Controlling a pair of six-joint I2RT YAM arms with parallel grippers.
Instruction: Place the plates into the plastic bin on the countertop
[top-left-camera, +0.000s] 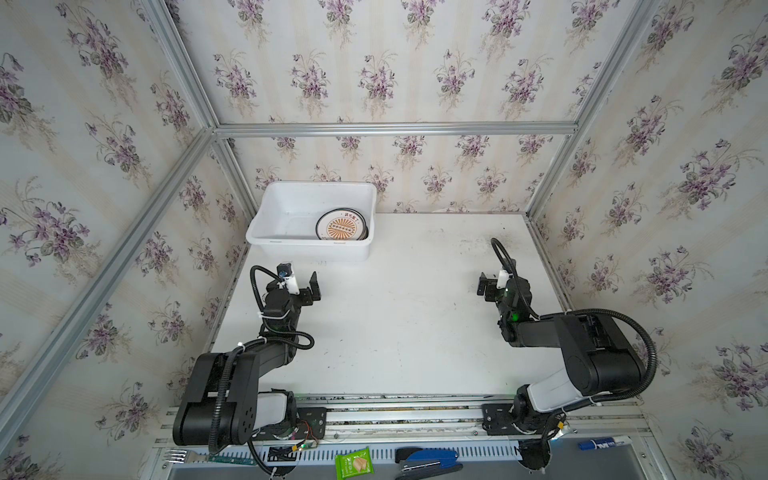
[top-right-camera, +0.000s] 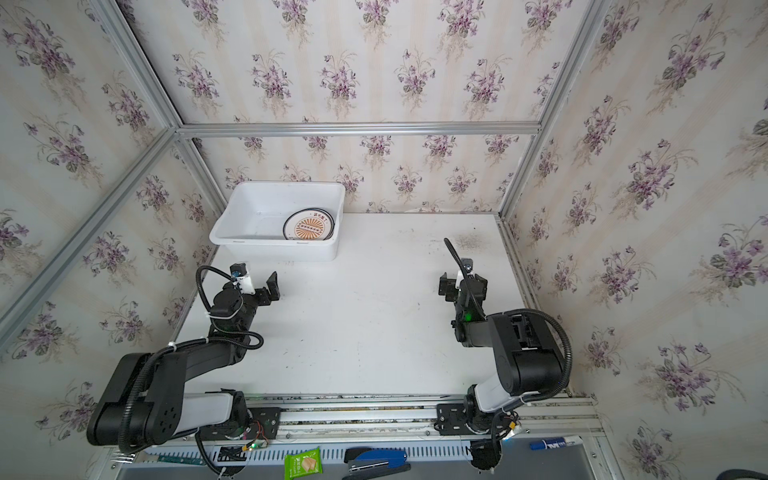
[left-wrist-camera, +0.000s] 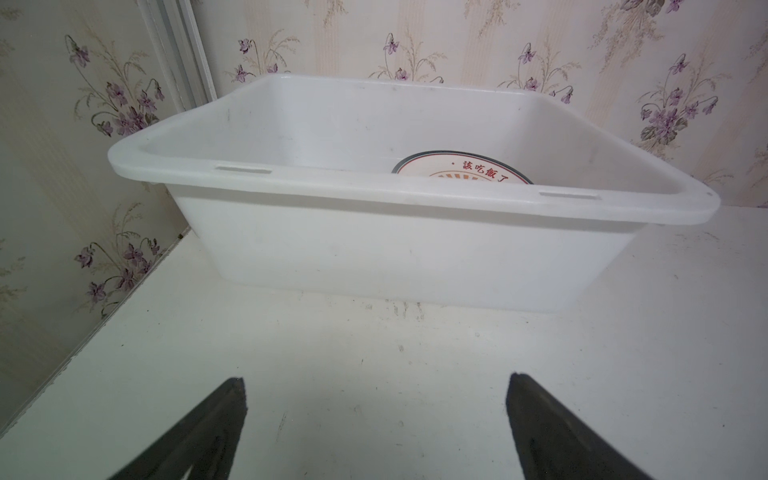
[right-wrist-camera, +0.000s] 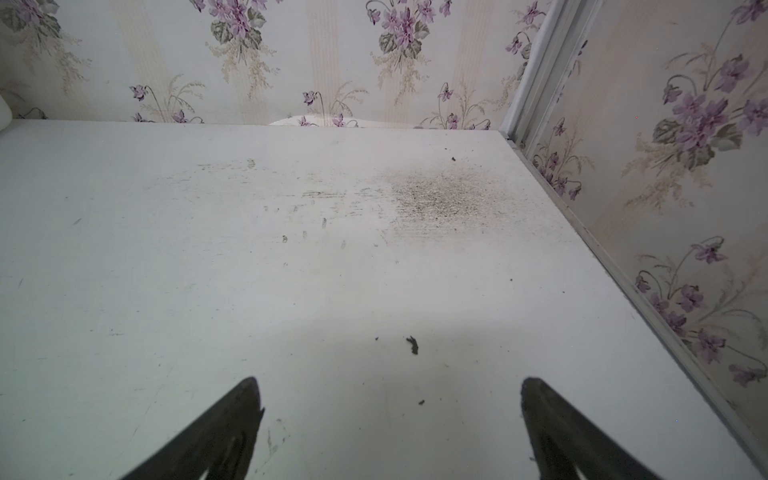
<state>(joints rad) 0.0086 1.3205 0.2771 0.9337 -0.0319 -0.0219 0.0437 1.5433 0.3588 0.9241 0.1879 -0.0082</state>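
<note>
In both top views, the plastic bin (top-left-camera: 266, 220) (top-right-camera: 232, 224) sat at the far left corner of the white bench (top-left-camera: 395, 324) (top-right-camera: 365, 324), close against the floral wallpaper (top-left-camera: 415, 75); the plates (top-left-camera: 341, 226) (top-right-camera: 309, 226) lay stacked flat in the bin's right end, the top one black-rimmed with an orange sunburst; the left arm (top-left-camera: 278, 307) (top-right-camera: 232, 307) hung over the bench just in front of the bin, not touching it, its jaws wide apart and holding nothing; the right arm (top-left-camera: 515, 299) (top-right-camera: 469, 299) stood over the bench's right side, well apart from the bin, jaws likewise spread and bare.

From the left wrist, the bin's front wall (left-wrist-camera: 395, 257) spanned the middle of the frame; the top plate's far edge (left-wrist-camera: 461, 170) showed above the rim, red characters printed on it; the two dark jaws stood apart over bare bench (left-wrist-camera: 374, 374).

From the right wrist, the jaws were parted over scuffed bench (right-wrist-camera: 249, 270); a dark speckled patch (right-wrist-camera: 440, 199) lay near the far right corner.
</note>
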